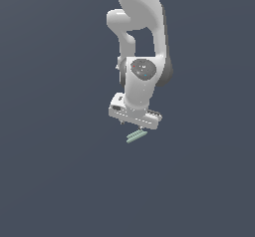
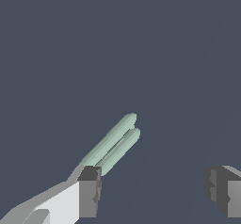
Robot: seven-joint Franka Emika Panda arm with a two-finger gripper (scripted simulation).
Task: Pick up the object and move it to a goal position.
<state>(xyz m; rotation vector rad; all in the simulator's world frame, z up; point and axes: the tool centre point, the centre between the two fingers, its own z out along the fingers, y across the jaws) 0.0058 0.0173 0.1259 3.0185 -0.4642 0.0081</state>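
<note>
Right now I see the white gripper point(image 1: 133, 127) hanging just above the object point(image 1: 136, 136), a small pale green ridged bar lying on the dark grey floor point(image 1: 55, 181). Through the wrist view my fingers point(image 2: 89, 190) stand wide apart, and the bar point(image 2: 113, 145) lies slantwise near one fingertip, not between them, with nothing gripped.
</note>
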